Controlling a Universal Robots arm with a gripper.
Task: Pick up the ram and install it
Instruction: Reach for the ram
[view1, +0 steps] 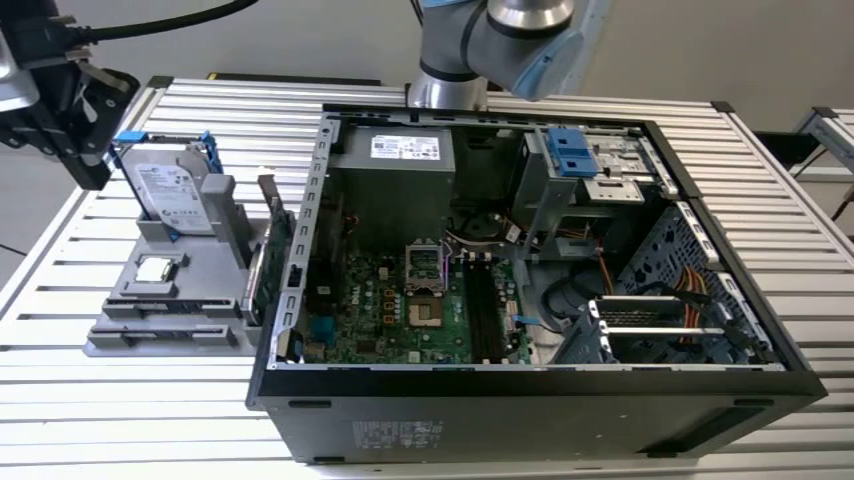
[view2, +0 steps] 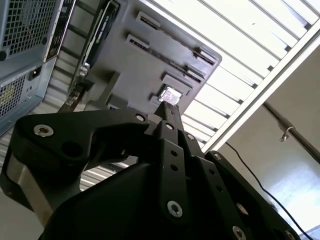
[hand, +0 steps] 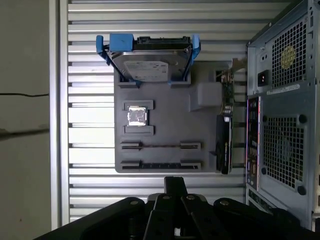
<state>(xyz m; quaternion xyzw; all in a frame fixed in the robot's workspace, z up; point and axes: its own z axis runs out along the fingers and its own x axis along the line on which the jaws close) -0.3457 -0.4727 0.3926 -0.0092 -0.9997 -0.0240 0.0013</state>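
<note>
One black claw (view1: 83, 160) hangs over the slatted metal worktop (hand: 150, 15) beside the grey moulded tray (hand: 200, 100), near the silver hard drive in its blue bracket (hand: 152, 67); it is closed. Well apart from it, the ram (hand: 160, 145), a long, thin dark stick seen edge-on, stands on its edge in a tray slot just beside the square silver processor chip (hand: 136, 115). Its long axis lies level, parallel to the hard drive's broad face, one end pointing toward the open black computer case (view1: 534, 400).

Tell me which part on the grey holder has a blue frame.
The hard drive: blue brackets clasp its sides. The silver processor chip and the green card have none.
</note>
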